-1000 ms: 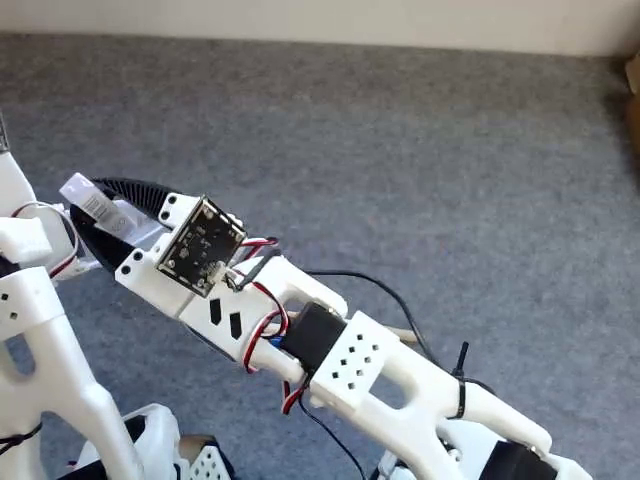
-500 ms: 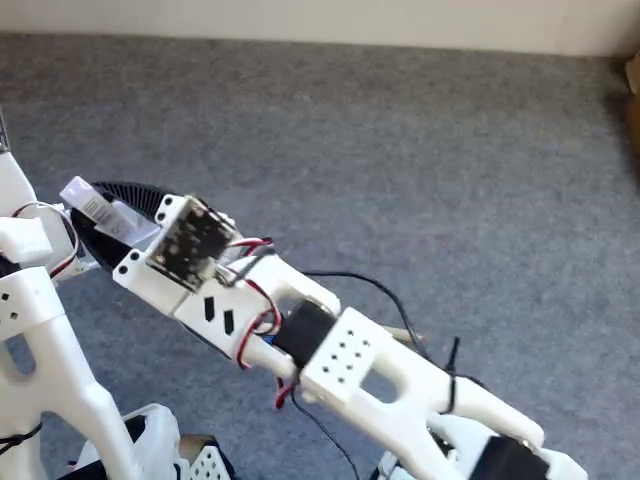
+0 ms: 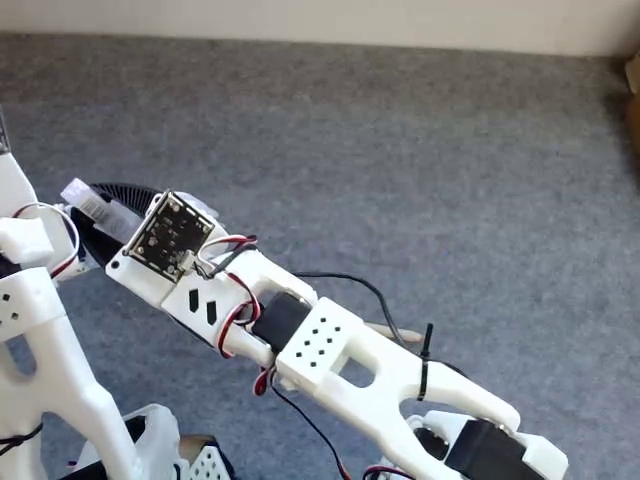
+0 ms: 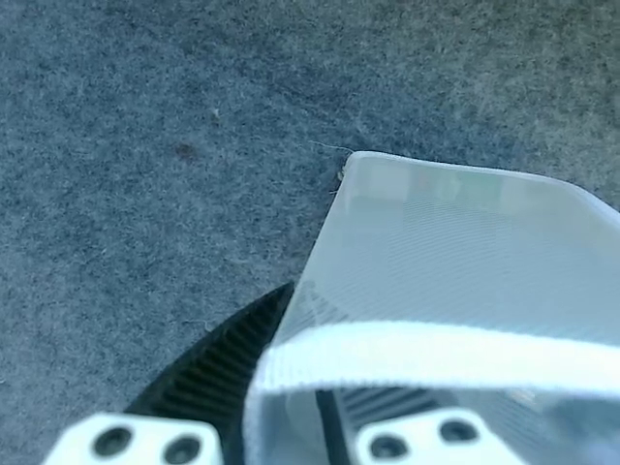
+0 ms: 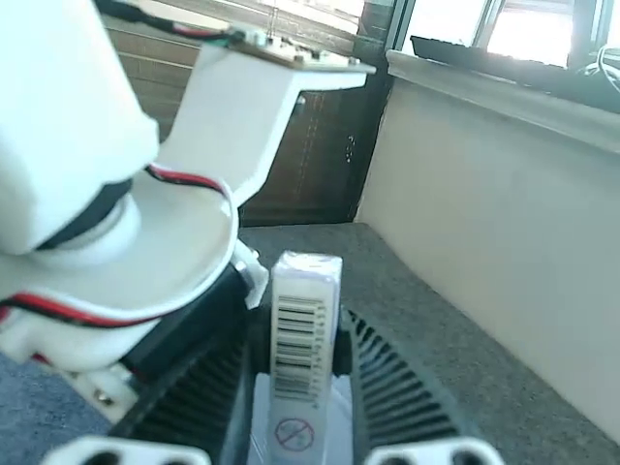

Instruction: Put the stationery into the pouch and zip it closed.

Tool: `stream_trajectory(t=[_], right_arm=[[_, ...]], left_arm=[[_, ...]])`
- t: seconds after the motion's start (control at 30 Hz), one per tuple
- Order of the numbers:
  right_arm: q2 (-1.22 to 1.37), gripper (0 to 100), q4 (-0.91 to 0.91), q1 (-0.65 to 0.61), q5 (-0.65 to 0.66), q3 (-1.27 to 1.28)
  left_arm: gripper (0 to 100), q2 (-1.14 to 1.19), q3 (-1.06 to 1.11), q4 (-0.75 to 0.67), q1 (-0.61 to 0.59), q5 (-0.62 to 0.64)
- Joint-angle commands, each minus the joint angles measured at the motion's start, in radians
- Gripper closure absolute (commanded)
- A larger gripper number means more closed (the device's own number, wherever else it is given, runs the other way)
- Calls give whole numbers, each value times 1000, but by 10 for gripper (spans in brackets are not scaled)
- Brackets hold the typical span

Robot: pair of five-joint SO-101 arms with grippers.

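While the right gripper [image 5: 300, 327] has its fingers [image 5: 397, 387] drawn in narrow on the stationery [image 5: 304, 334], a slim white box, I judge that I am at the insertion step, with the zip not yet touched. The box is clamped between the ribbed pads and sticks out past the fingertips. The left arm [image 5: 87, 184] looms close beyond them and off to one side.

The pouch [image 4: 455, 262] is translucent, with a white band [image 4: 436, 354] along its edge. It sits right at the left gripper [image 4: 281, 387], above the grey carpet [image 4: 145, 145]. Whether that gripper truly has hold of it I cannot tell.

My main worry is the mouth of the pouch. I cannot see it standing open, so the box could butt against the limp wall and push the pouch away instead of entering. The box is also held low on its length, so a nudge at its free end could swivel it between the pads or work it loose. The two arms are crowded together as well, and a careless approach could knock one against the other.

As for print, the box carries a barcode label running along its face. There is a small red circular symbol nearer the fingers. Any digits are too small for me to make out.
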Motion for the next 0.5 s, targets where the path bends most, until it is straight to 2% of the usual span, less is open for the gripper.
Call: stream_trajectory(t=[0.0,0.27,0.47], right_arm=[[1,834,-18,36,6,-10],[-10,828,-18,41,6,-10],[-139,828,-18,39,5,41]], left_arm=[[993,31,39,-12,16,6],[993,31,39,-12,16,6],[993,31,39,-14,16,6]])
